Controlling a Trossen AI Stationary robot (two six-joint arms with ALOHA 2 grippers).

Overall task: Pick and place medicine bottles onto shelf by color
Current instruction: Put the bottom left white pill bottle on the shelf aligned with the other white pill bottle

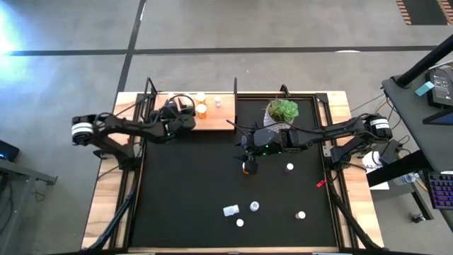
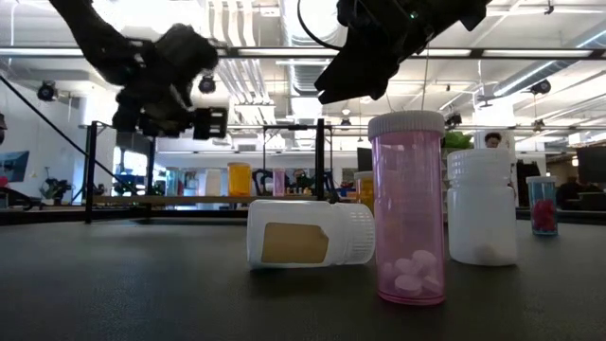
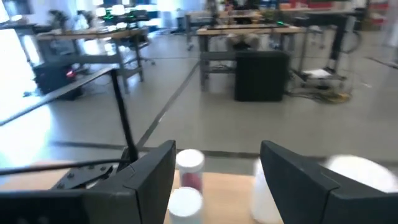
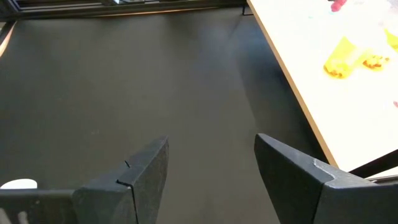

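Observation:
The light-wood shelf (image 1: 212,117) lies at the table's far edge. An orange bottle (image 1: 202,110), a white one (image 1: 200,97) and a pinkish one (image 1: 217,103) stand on it. My left gripper (image 1: 180,113) hangs open over the shelf's left part. In the left wrist view (image 3: 217,149) a pink bottle (image 3: 189,168) and a white cap show beyond the fingers. My right gripper (image 1: 245,150) is open and empty above the black mat (image 1: 191,184), fingers apart in the right wrist view (image 4: 211,142). An orange bottle (image 1: 248,168) stands on the mat just near of it.
A white pot with a green plant (image 1: 282,111) stands right of the shelf. Several bottles stand toward the mat's near edge: a pink one (image 2: 409,208), an upright white one (image 2: 483,208) and a white one on its side (image 2: 308,232). A small red object (image 1: 320,183) lies at the mat's right.

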